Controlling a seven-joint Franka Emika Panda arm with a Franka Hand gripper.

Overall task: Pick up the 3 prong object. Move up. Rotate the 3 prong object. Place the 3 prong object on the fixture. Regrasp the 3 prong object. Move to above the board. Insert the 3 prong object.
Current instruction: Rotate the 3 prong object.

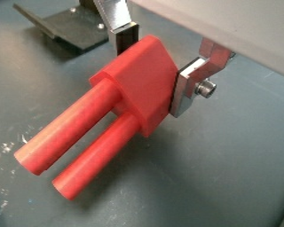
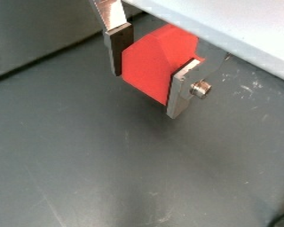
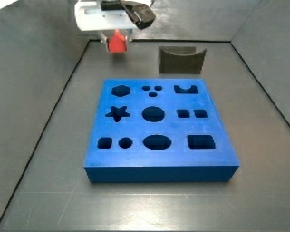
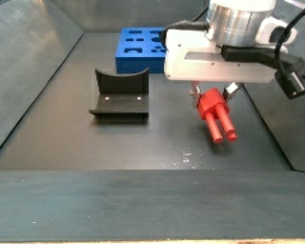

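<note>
My gripper (image 1: 154,64) is shut on the red 3 prong object (image 1: 114,102); its block end sits between the silver fingers (image 1: 190,84) and its long prongs stick out past them. It also shows in a wrist view as a red block (image 2: 151,64) in the gripper (image 2: 151,66). In a side view the gripper (image 4: 215,89) holds the object (image 4: 216,114) above the dark floor, prongs slanting down. The fixture (image 4: 119,96) stands apart from it, also in a side view (image 3: 180,60) and a wrist view (image 1: 64,27). The blue board (image 3: 158,127) lies on the floor.
Grey walls enclose the dark floor on three sides in both side views (image 3: 39,136) (image 4: 28,67). The board also shows at the back in a side view (image 4: 140,48).
</note>
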